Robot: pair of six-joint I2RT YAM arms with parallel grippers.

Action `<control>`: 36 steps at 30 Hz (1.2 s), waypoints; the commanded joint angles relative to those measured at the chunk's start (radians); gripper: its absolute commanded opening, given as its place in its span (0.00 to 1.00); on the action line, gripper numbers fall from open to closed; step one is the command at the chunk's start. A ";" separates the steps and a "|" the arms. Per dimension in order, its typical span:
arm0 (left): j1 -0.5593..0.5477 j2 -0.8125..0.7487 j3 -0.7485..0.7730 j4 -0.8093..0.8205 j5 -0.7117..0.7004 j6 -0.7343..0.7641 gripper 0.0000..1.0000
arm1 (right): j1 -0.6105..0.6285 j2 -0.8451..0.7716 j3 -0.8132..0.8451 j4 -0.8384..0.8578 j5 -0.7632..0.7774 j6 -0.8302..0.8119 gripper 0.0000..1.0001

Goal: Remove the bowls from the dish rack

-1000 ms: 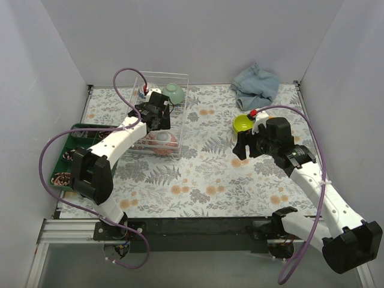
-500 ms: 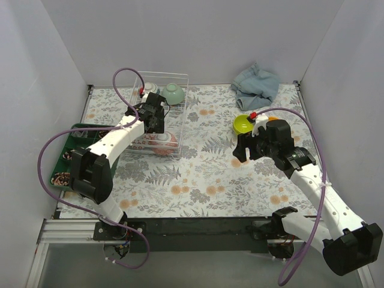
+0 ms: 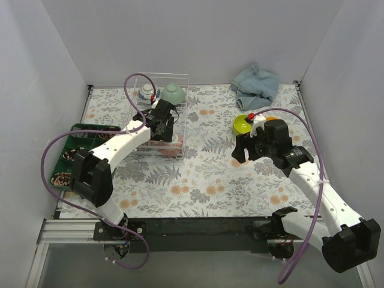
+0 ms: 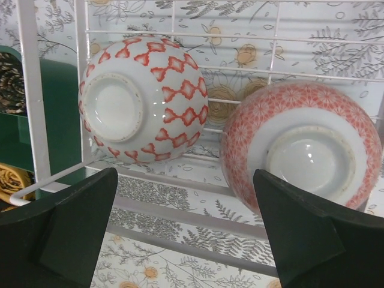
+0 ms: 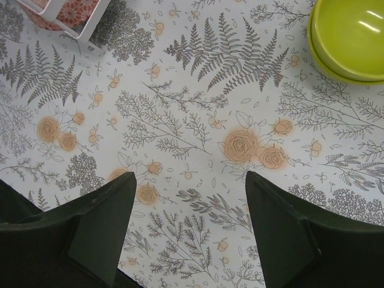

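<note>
The wire dish rack (image 3: 157, 75) stands at the back left. At its far end sit a pale green bowl (image 3: 173, 93) and a blue-and-white bowl (image 3: 146, 91). My left gripper (image 3: 164, 126) hovers open and empty over the rack's near end. In the left wrist view (image 4: 186, 234) it looks at a whitish red-patterned bowl (image 4: 144, 108) and a pinkish bowl (image 4: 300, 150), both upside down inside the rack (image 4: 30, 90). Two stacked lime green bowls (image 3: 242, 124) sit on the table at the right (image 5: 351, 36). My right gripper (image 3: 242, 150) is open and empty just near them (image 5: 189, 222). The orange bowl is hidden behind the right arm.
A dark green compartment tray (image 3: 67, 149) lies left of the rack and shows past the wires (image 4: 57, 114). A crumpled blue cloth (image 3: 257, 84) lies at the back right. White walls close the table on three sides. The rack's near corner shows in the right wrist view (image 5: 90, 27).
My left gripper has moved nearer along the rack, over its near end, its cable swinging with it. The right arm has barely shifted.
</note>
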 commanded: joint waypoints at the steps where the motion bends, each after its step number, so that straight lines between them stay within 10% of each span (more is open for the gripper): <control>1: -0.034 -0.070 -0.030 -0.041 0.088 -0.033 0.98 | 0.001 0.005 0.015 0.018 -0.022 -0.017 0.81; 10: -0.018 0.025 0.153 -0.060 -0.136 0.059 0.98 | 0.000 0.006 0.009 0.016 -0.035 -0.020 0.82; 36: 0.071 0.316 0.219 -0.129 -0.106 -0.011 0.98 | 0.000 -0.032 -0.042 0.015 -0.038 -0.020 0.82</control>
